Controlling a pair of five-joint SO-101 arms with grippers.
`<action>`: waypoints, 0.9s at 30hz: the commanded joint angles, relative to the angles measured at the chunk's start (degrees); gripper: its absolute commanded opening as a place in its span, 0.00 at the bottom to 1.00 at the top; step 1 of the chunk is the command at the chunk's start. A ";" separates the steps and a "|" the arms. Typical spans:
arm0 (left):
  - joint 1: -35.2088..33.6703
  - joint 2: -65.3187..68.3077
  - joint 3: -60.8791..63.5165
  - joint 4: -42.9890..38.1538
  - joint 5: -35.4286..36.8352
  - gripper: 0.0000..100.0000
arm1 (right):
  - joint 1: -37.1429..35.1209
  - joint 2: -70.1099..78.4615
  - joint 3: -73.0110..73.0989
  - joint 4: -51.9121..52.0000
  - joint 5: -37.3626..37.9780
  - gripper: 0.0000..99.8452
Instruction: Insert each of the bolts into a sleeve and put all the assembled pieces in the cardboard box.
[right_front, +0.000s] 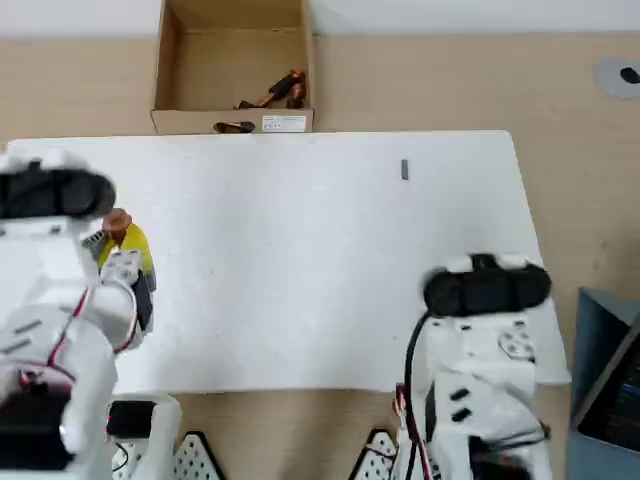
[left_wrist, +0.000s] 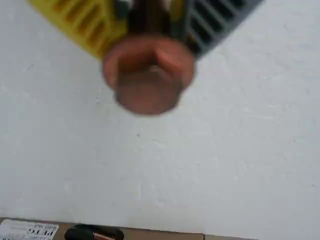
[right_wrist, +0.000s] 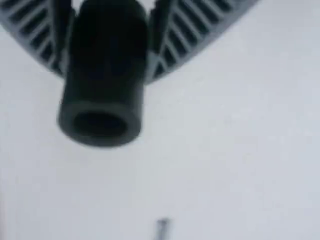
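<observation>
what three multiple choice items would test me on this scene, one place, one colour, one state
1. The cardboard box stands: A beyond the white mat's far edge; B mid-mat; C on the floor.
2. The sleeve in the right gripper is: A yellow; B black; C white.
3. The left gripper is: A open; B shut on a sleeve; C shut on the bolt.
A, the high view shows it past the mat; B, the right wrist view shows a black tube; C, the left wrist view shows the bolt clamped.
</observation>
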 joint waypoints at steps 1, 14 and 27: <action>0.18 -10.59 6.95 -5.10 5.27 0.00 | -6.90 -6.20 3.38 -3.34 -1.49 0.01; 0.62 -27.03 20.22 -9.23 22.51 0.00 | -29.23 -6.46 14.11 -15.74 -4.75 0.01; 15.47 -27.03 20.04 -16.70 37.54 0.00 | -50.51 -6.73 23.16 -27.34 -4.66 0.01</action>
